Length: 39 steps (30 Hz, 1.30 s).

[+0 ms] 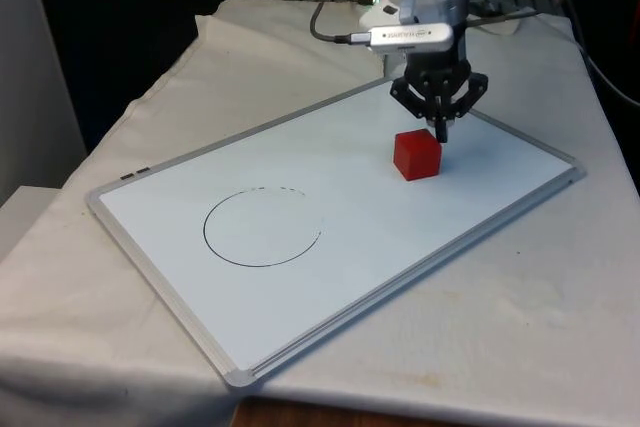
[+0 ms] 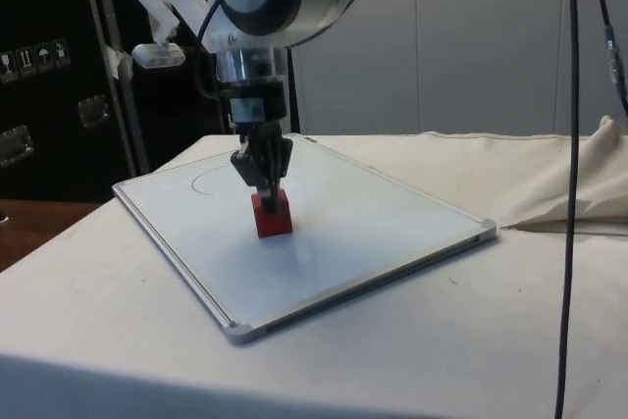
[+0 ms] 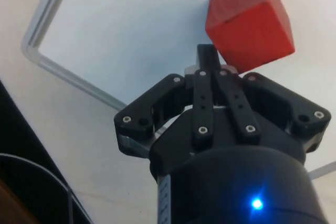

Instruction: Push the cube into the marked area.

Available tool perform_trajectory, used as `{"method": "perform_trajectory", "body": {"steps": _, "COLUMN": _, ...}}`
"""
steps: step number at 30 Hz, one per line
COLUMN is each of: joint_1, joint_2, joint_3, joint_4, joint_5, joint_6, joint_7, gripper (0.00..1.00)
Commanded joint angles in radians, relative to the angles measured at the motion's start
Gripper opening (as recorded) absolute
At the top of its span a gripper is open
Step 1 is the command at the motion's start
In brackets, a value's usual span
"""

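Red cube (image 1: 417, 154): on whiteboard (image 1: 500, 197), well right of drawn circle (image 1: 262, 228) in the front view. Tool (image 1: 440, 130): fingers closed, empty, touching cube's far corner. Risk: off-centre contact may spin cube off line, missing circle.

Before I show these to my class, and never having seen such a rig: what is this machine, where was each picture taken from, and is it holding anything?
It is a white robot arm ending in a black gripper. One picture looks across the table, one from its side, one from the wrist. On the cloth lies a whiteboard with a drawn circle, the marked area. A red cube stands on the board, outside the circle. The gripper holds nothing: its fingers are shut together, their tips low beside the cube, seemingly ready to push it.
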Motion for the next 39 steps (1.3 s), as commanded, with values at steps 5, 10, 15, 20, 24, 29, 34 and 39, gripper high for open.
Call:
{"method": "perform_trajectory", "body": {"steps": 5, "joint_1": 0.0, "joint_2": 0.002, "joint_3": -0.014, "joint_4": 0.01, "joint_5": -0.02, "joint_6": -0.022, "joint_7": 0.02, "gripper": 0.0}}
{"method": "perform_trajectory", "body": {"steps": 10, "joint_1": 0.004, "joint_2": 0.005, "joint_3": -0.017, "joint_4": 0.003, "joint_5": -0.025, "joint_6": -0.029, "joint_7": 0.033, "gripper": 0.0}}
{"method": "perform_trajectory", "body": {"steps": 15, "joint_1": 0.001, "joint_2": 0.011, "joint_3": -0.015, "joint_4": -0.002, "joint_5": -0.021, "joint_6": -0.031, "joint_7": 0.028, "gripper": 0.0}}
{"method": "perform_trajectory", "body": {"steps": 20, "joint_1": -0.002, "joint_2": 0.036, "joint_3": -0.018, "joint_4": 0.012, "joint_5": -0.018, "joint_6": -0.035, "joint_7": 0.033, "gripper": 0.0}}
{"method": "perform_trajectory", "body": {"steps": 24, "joint_1": -0.001, "joint_2": 0.04, "joint_3": -0.025, "joint_4": 0.02, "joint_5": -0.02, "joint_6": -0.032, "joint_7": 0.032, "gripper": 0.0}}
{"method": "perform_trajectory", "body": {"steps": 29, "joint_1": 0.002, "joint_2": 0.061, "joint_3": -0.047, "joint_4": 0.067, "joint_5": -0.038, "joint_6": -0.053, "joint_7": 0.048, "gripper": 0.0}}
{"method": "perform_trajectory", "body": {"steps": 34, "joint_1": 0.002, "joint_2": 0.073, "joint_3": -0.056, "joint_4": 0.092, "joint_5": -0.047, "joint_6": -0.062, "joint_7": 0.056, "gripper": 0.0}}
{"method": "perform_trajectory", "body": {"steps": 39, "joint_1": 0.002, "joint_2": 0.093, "joint_3": -0.065, "joint_4": 0.123, "joint_5": -0.051, "joint_6": -0.067, "joint_7": 0.064, "gripper": 0.0}}
